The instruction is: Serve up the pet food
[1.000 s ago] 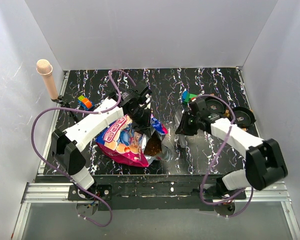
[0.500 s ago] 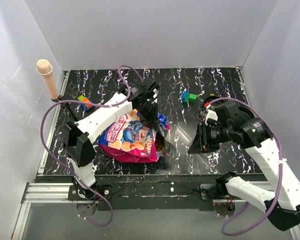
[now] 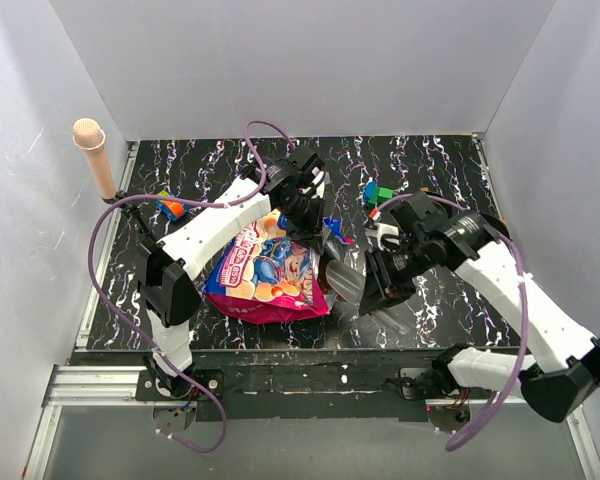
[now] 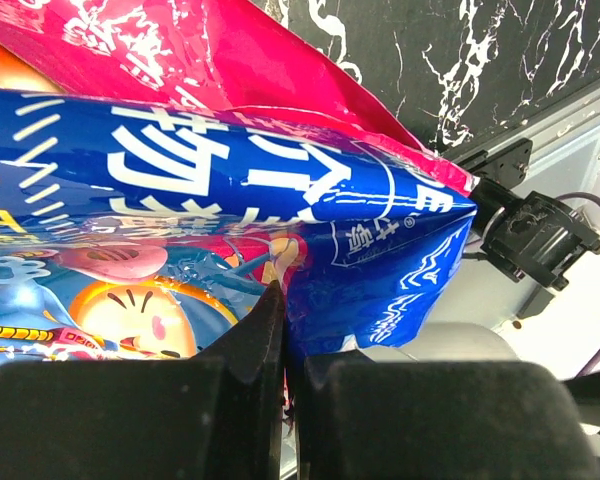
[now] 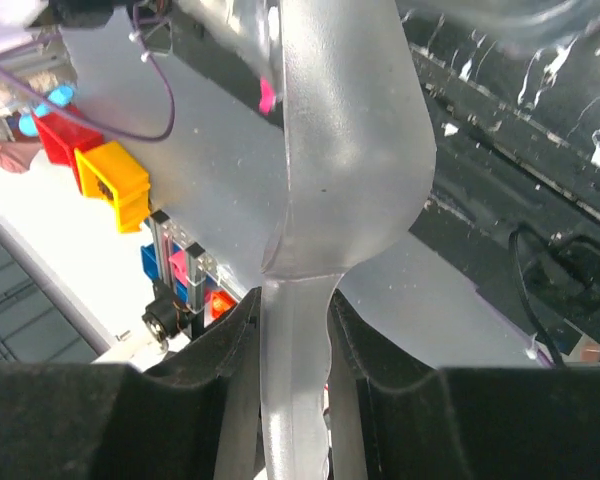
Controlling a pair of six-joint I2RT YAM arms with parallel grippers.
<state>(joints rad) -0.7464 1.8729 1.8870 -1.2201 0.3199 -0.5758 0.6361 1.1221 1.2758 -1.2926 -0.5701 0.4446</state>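
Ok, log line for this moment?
left jaws: shut on glossy pink-and-blue pet food bag | right jaws: shut on clear plastic scoop

Bright, even light falls from above — the pale walls (image 3: 300,60) wash out and shadows on the dark table (image 3: 450,160) are soft. Glare streaks the glossy pet food bag (image 4: 230,190). Both wrist views blur along the bottom edge — the clear scoop (image 5: 350,150) looks hazy against grey and the dark table edge.
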